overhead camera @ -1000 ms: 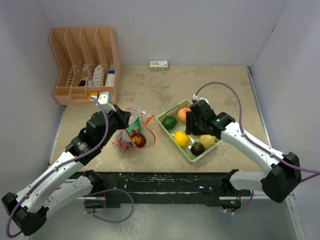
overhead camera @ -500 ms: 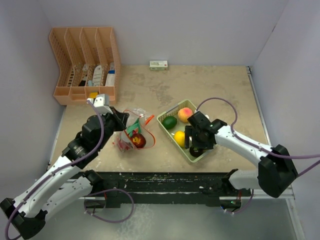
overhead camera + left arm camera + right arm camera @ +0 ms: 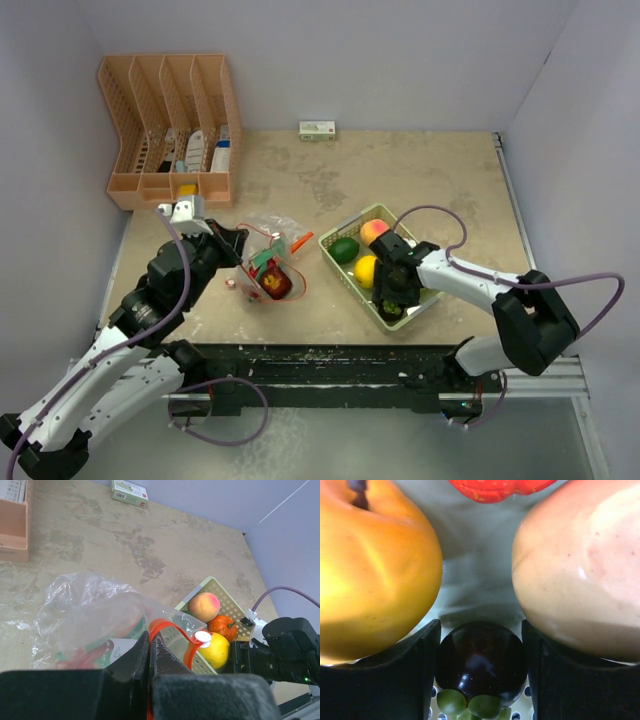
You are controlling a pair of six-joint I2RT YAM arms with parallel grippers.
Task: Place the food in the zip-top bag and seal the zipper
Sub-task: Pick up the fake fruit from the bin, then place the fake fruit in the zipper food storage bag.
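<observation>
Since the right gripper (image 3: 481,645) stands astride the small glossy dark purple toy fruit (image 3: 481,667), its black pads seemingly pressed on both flanks, the lift should go straight up, so the round yellow-orange plastic fruit (image 3: 370,565) and the pale peach-coloured one (image 3: 580,570) crowding it are not dragged along. That purple fruit lies low in the pale green slotted plastic tray (image 3: 352,221), between the fingers. The left gripper (image 3: 150,642) is clenched on the thin orange-red zipper strip (image 3: 162,626), holding the crinkly transparent zip-top bag (image 3: 90,610) near the tray.

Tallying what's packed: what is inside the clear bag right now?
A red toy fruit and a green piece show through the bag; crinkled plastic hides anything else.
</observation>
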